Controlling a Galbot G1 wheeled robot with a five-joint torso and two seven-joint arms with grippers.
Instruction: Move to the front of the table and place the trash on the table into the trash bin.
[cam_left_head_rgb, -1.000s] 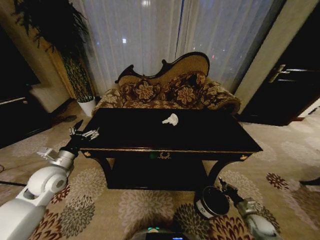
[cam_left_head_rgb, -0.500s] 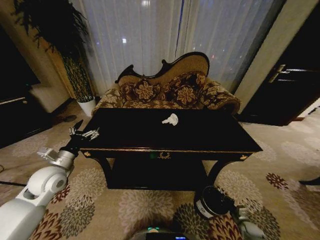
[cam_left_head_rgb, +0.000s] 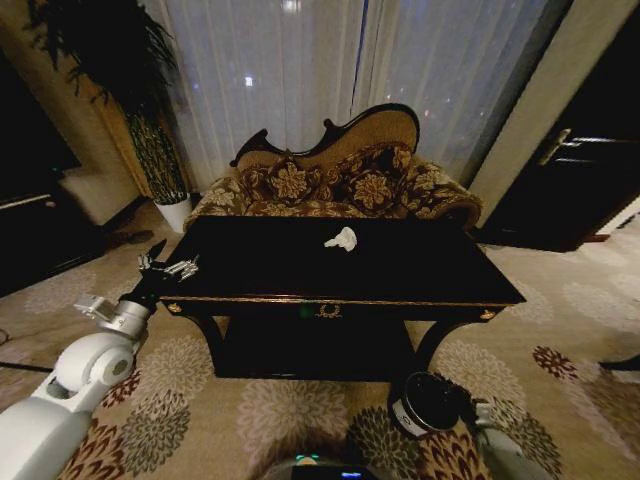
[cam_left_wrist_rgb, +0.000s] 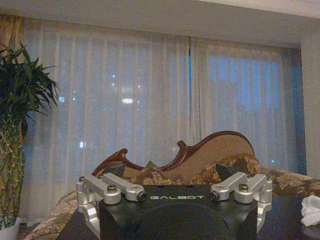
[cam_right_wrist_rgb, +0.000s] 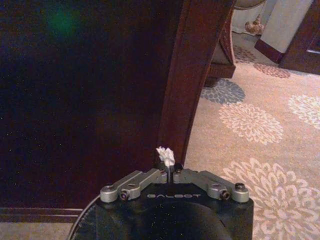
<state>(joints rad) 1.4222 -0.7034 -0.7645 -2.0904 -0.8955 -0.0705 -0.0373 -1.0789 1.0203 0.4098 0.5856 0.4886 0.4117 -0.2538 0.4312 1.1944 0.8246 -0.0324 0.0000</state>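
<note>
A white crumpled paper wad (cam_left_head_rgb: 341, 238) lies on the glossy black table (cam_left_head_rgb: 420, 275), a little behind its middle; the left wrist view catches the wad (cam_left_wrist_rgb: 311, 210) too. My left gripper (cam_left_head_rgb: 166, 266) hovers open at the table's left end, its fingers (cam_left_wrist_rgb: 112, 169) spread wide. The dark trash bin (cam_left_head_rgb: 425, 402) stands on the carpet by the table's front right leg. My right gripper (cam_left_head_rgb: 468, 408) is over the right side of the bin's mouth and shut on a small white paper wad (cam_right_wrist_rgb: 165, 154), facing the table leg (cam_right_wrist_rgb: 192, 75).
A carved floral sofa (cam_left_head_rgb: 335, 175) stands behind the table, before pale curtains. A potted plant (cam_left_head_rgb: 150, 120) is at the back left and a dark door (cam_left_head_rgb: 580, 170) at the right. Patterned carpet (cam_left_head_rgb: 560, 310) lies open around the table.
My right arm has sunk lower and drawn back toward the picture's bottom edge, its gripper over the bin. The left arm, the table and the wad on it have not moved.
</note>
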